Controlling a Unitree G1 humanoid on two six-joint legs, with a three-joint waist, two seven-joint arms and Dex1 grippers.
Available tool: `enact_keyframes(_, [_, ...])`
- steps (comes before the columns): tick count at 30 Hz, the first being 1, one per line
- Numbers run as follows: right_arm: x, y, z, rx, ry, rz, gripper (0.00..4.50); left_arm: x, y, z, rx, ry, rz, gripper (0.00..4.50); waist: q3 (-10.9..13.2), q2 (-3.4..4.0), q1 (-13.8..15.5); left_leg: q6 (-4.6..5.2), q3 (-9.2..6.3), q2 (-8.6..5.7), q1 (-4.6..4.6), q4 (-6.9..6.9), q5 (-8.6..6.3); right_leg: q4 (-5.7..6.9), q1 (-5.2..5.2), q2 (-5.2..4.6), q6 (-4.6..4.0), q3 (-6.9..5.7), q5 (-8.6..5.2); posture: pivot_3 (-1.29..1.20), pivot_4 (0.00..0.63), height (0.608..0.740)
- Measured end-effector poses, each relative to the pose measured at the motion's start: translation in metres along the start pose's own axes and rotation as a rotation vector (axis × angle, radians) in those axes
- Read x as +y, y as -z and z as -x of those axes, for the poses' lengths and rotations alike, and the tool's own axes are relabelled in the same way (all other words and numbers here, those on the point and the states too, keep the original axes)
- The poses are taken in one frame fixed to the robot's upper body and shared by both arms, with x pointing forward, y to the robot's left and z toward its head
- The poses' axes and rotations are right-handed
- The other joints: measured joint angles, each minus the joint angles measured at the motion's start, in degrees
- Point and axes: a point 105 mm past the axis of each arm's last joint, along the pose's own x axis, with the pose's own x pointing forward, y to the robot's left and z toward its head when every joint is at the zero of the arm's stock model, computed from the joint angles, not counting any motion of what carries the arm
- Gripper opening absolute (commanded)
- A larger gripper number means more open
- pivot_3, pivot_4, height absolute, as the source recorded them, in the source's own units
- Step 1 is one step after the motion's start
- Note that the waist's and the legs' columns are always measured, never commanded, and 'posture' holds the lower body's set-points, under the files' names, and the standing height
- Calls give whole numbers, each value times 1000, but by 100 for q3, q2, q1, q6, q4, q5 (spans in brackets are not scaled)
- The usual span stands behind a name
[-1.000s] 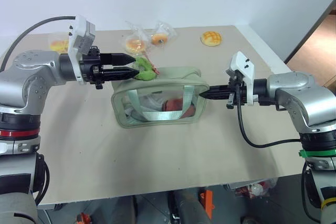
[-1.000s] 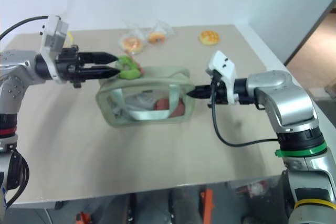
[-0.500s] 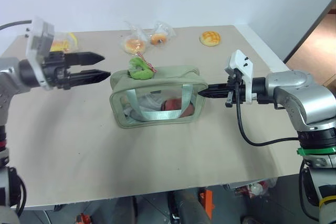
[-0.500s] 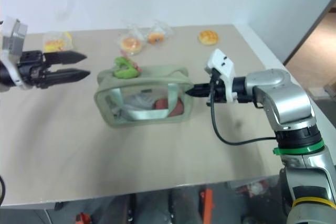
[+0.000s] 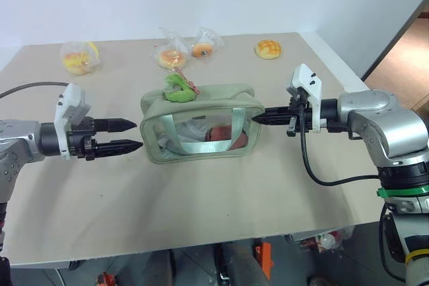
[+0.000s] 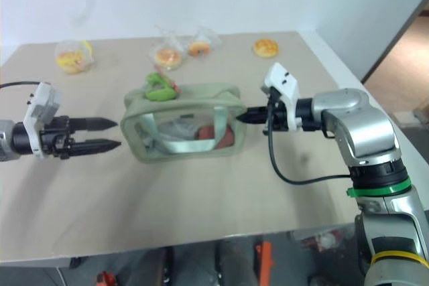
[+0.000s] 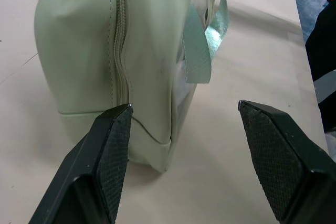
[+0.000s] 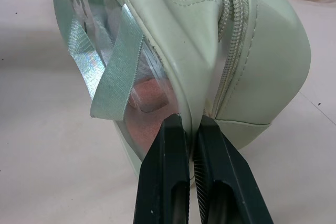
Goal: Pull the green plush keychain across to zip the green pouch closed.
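pouch [image 5: 200, 124] sits mid-table [image 5: 201, 205], boxy, sage-green, clear front panel facing the robot, red item inside. green plush keychain [image 5: 178, 88] lies on the pouch's top at its far-left corner, roughly 11 o'clock from the pouch centre, red-pink cord trailing beside it. zipper track along the top still stands open at the right end; judgement: the pull is still at the left end, so what remains is drawing it across to the right.

left gripper [image 5: 125, 135] at 9 o'clock of the pouch, just off its left end, not touching. in the left wrist view its pads [image 7: 113, 153] stand wide apart, nothing between them, the zipper seam of the pouch end straight ahead.

right gripper [image 5: 263, 118] at 3 o'clock, fingers pinched tight on the pouch's right end seam; right wrist view shows fabric edge caught between the closed tips.

to do well: hold the right pinch steady as anchor. bring the open left gripper onto the pouch's left end to hold it.

bagged buns [image 5: 79, 57] along the far edge, well apart.
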Motion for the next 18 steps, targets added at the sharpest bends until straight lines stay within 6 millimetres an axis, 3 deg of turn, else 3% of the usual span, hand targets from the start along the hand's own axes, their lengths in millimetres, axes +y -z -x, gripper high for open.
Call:
enact_keyframes(6, [0,0,0,-1,2,-1,0,3,2,-12,-14,19,19,3336,0,0,-3,0,2,1,0,-1,0,0,-1,3,2,3,1,0,150,740])
enact_keyframes(10, [0,0,0,0,3,-1,0,7,1,-17,-44,18,35,2274,0,0,-4,0,2,1,0,0,0,0,-1,4,2,5,2,0,150,740])
enact_keyframes(15, [0,0,0,1,5,-2,0,10,-5,-18,-83,18,33,457,0,0,-4,0,2,1,0,0,0,0,0,4,2,4,2,0,150,740])
enact_keyframes(18, [0,0,0,0,10,0,0,12,-7,-18,-88,12,29,63,0,0,-5,0,2,1,0,0,0,0,-1,3,2,6,2,0,150,740])
